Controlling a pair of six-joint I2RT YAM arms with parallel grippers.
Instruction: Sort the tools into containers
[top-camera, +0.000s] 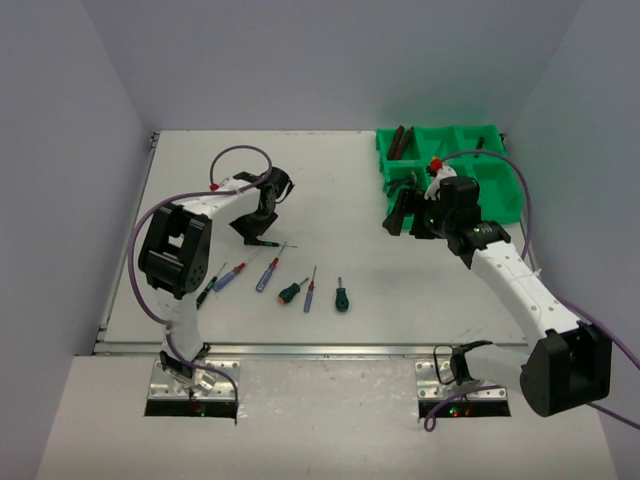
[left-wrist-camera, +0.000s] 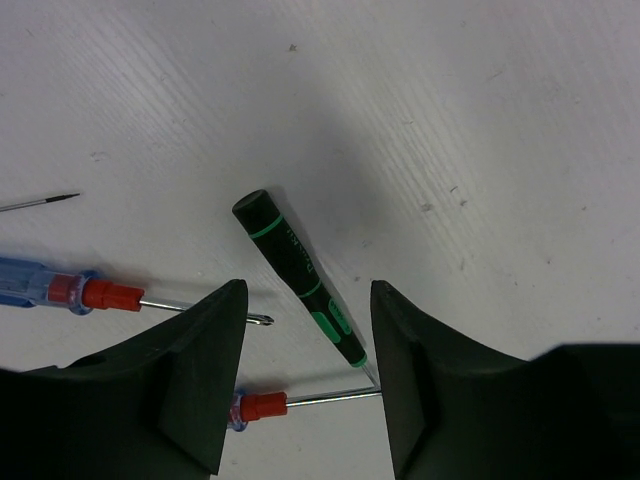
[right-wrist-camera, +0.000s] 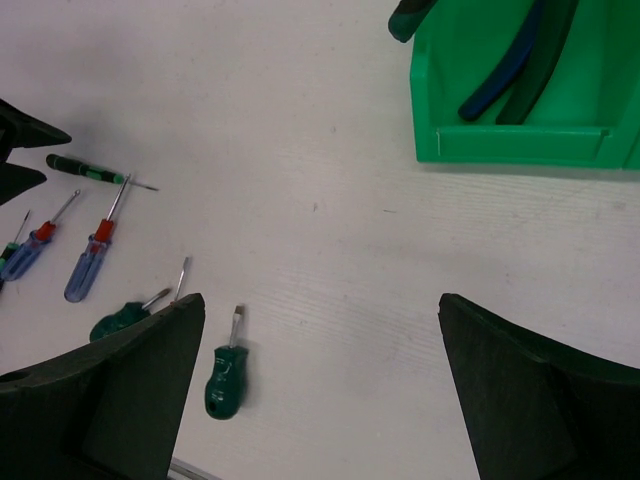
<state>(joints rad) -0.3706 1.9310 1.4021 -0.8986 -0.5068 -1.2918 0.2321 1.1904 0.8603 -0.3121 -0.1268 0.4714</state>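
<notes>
My left gripper (top-camera: 262, 238) is open and low over a black screwdriver with green bands (left-wrist-camera: 300, 275), whose shaft end lies between the jaws and close to the right finger (left-wrist-camera: 425, 380). It also shows in the top view (top-camera: 272, 244) and the right wrist view (right-wrist-camera: 85, 168). Blue-handled screwdrivers with red collars (left-wrist-camera: 60, 288) (top-camera: 266, 275) lie beside it. My right gripper (top-camera: 408, 220) is open and empty above the table, just left of the green tray (top-camera: 500, 195). The tray's near wall (right-wrist-camera: 520, 145) fronts a compartment that holds blue-handled pliers (right-wrist-camera: 505, 70).
Several more screwdrivers lie in a row in front of my left gripper: two stubby green ones (top-camera: 341, 296) (top-camera: 290, 292), a thin red-blue one (top-camera: 310, 290), a black-green one (top-camera: 207, 290). Dark pliers (top-camera: 400, 142) sit in the tray's far left compartment. Walls close three sides.
</notes>
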